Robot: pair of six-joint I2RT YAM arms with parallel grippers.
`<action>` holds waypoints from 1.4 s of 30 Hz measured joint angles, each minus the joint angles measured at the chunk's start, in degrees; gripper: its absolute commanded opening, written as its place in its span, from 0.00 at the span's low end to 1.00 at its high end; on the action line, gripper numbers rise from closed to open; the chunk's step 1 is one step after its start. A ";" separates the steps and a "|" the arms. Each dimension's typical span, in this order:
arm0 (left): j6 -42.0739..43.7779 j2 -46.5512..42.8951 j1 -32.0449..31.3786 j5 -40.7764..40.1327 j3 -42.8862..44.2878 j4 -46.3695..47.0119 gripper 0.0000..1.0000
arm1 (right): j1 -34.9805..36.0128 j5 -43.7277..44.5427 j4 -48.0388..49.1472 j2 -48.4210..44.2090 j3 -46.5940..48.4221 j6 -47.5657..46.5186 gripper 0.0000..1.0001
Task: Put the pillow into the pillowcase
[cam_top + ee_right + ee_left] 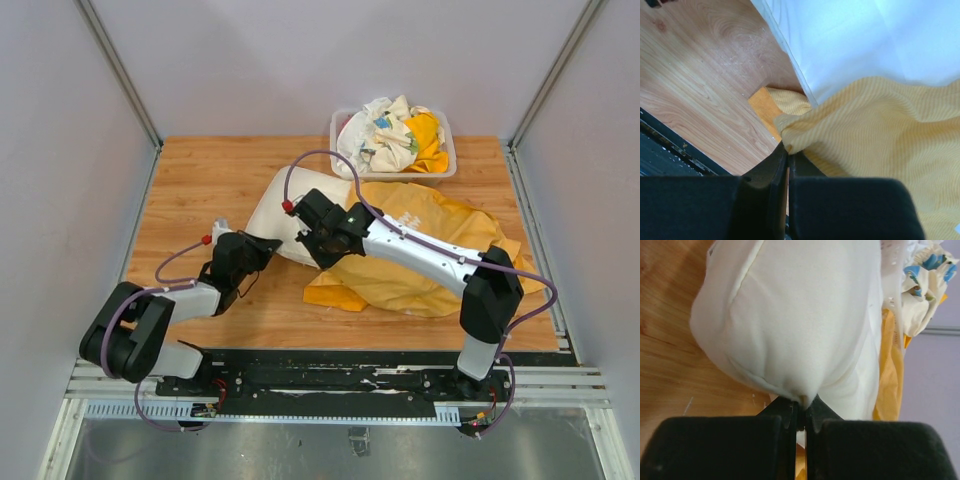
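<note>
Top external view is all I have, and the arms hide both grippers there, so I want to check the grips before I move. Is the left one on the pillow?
Observer: Yes. In the left wrist view the left gripper is shut, pinching a fold at the end of the pillow.
Operator: And the right one?
Observer: In the right wrist view the right gripper is shut on an edge of the pillowcase, next to the pillow's white fabric.

One pillow [272, 212], one pillowcase [400, 290], one table [200, 180], and one bin [400, 176] of several crumpled cloths [390, 135]
</note>
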 measured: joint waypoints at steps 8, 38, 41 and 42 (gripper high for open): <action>-0.96 -11.89 0.02 1.55 2.78 -9.16 0.00 | -0.02 0.09 -3.21 1.79 7.02 -0.98 0.01; 0.66 -13.46 -5.64 4.24 8.87 -14.21 0.00 | 0.00 -0.74 -15.54 12.87 36.61 -7.76 0.01; 1.09 -13.31 -6.51 4.26 9.07 -13.60 0.00 | 0.00 -0.74 -16.22 12.87 36.98 -8.00 0.01; 1.46 -13.46 -6.64 4.26 9.29 -13.60 0.00 | 0.00 -0.74 -16.28 12.87 36.98 -8.07 0.01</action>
